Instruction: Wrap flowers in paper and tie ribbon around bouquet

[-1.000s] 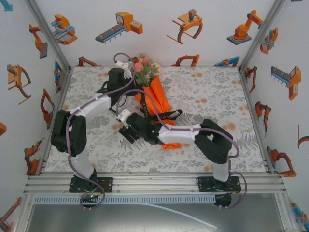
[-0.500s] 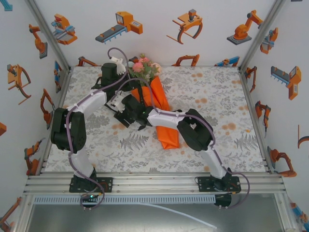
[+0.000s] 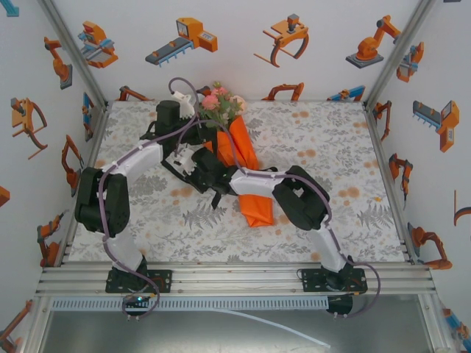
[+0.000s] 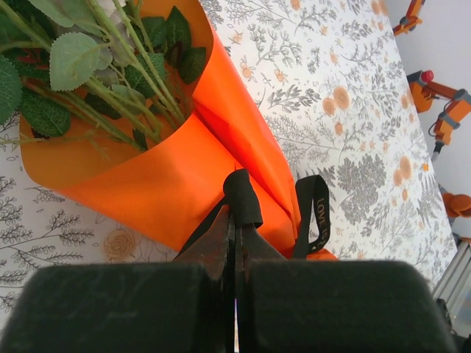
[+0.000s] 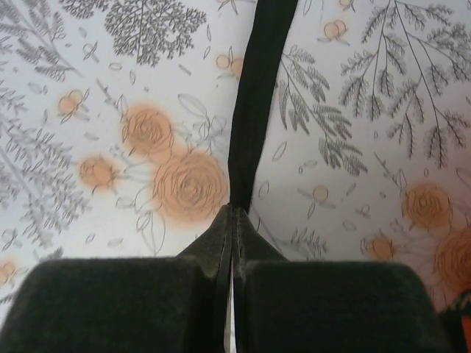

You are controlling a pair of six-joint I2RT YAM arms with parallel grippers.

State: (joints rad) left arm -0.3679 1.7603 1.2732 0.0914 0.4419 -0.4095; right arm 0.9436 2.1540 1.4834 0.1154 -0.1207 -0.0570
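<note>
The bouquet lies on the table as an orange paper [image 3: 257, 209] cone, with the pink and peach flowers [image 3: 219, 103] at its far, wide end. In the left wrist view, green stems and leaves [image 4: 110, 81] sit inside the paper [image 4: 169, 176]. My left gripper [image 4: 237, 220] is shut on a fold of the black ribbon [image 4: 243, 195]. A lettered loop [image 4: 321, 213] hangs beside it against the cone. My right gripper [image 5: 234, 209] is shut on another stretch of ribbon [image 5: 259, 95], which runs taut away over the tablecloth. From above, the left gripper [image 3: 200, 131] and right gripper [image 3: 188, 170] sit close together left of the cone.
The floral tablecloth [image 3: 331, 162] covers the table. White walls with orange robot prints and metal frame posts [image 3: 383, 73] enclose it. The right forearm [image 3: 257, 180] lies across the cone's middle.
The right gripper has moved up and left to the cone's left side and has shut on the ribbon. The left arm shifted only slightly, still gripping.
</note>
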